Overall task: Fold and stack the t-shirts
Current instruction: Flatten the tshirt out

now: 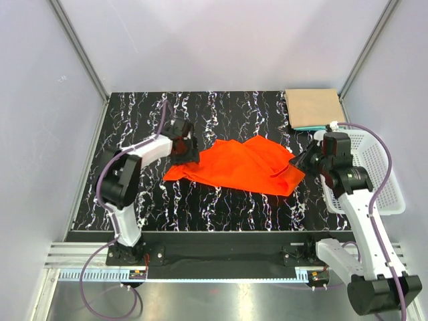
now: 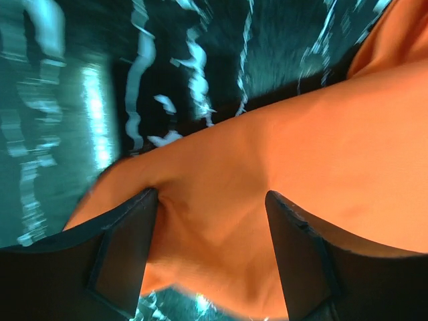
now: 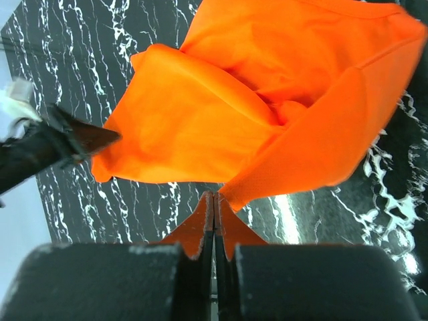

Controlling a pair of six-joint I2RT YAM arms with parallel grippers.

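Observation:
The orange-red t-shirt (image 1: 235, 167) lies crumpled and partly folded on the black marbled table (image 1: 221, 207). My left gripper (image 1: 184, 151) sits at the shirt's left corner. In the left wrist view it (image 2: 210, 200) is open, and its fingers (image 2: 127, 247) straddle the orange cloth (image 2: 267, 174). My right gripper (image 1: 301, 160) is at the shirt's right corner. In the right wrist view it (image 3: 215, 199) is shut on a pinched corner of the shirt (image 3: 267, 100), which is drawn up to the tips. A folded tan t-shirt (image 1: 314, 107) lies on a teal one (image 1: 309, 128) at the back right.
A white mesh basket (image 1: 378, 175) stands at the right edge, beside my right arm. Grey walls enclose the table on three sides. The left gripper's finger (image 3: 67, 142) shows at the left of the right wrist view.

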